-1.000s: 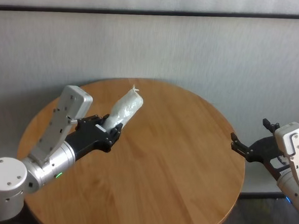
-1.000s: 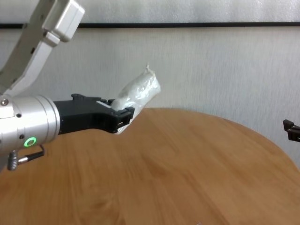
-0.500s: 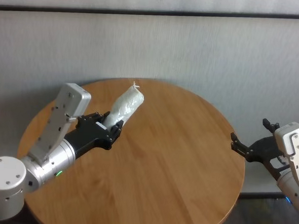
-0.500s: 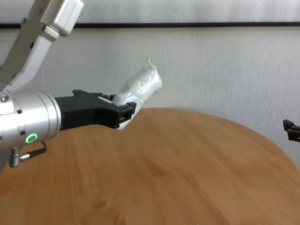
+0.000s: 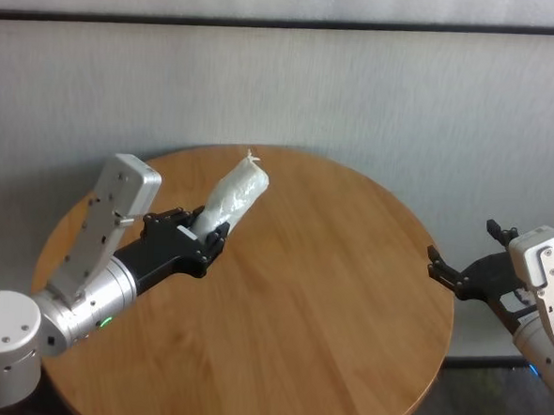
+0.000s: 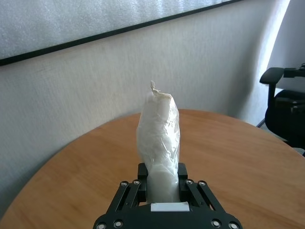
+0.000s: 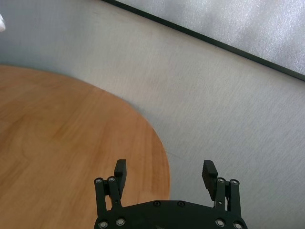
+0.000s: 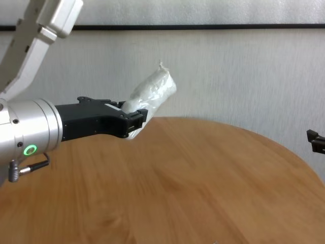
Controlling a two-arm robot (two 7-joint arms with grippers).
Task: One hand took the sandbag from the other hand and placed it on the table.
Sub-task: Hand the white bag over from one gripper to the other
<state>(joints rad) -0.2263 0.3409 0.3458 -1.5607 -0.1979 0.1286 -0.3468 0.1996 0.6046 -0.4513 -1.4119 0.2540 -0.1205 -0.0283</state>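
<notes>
Head looks down, chest level, sharing the table (image 5: 328, 295)

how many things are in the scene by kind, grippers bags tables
grippers: 2, the left gripper shut on the bag, the right gripper open, off the table's right edge
bags: 1, the white sandbag held above the table
tables: 1, the round wooden table
total: 4

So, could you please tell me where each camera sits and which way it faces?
Head: high up, looking down at the table; both arms show.
Chest: low, facing across the table; left gripper holds the sandbag.
Left wrist: behind its jaws, along the sandbag.
Right wrist: behind the open right gripper, off the table's edge.
All four show the table.
</notes>
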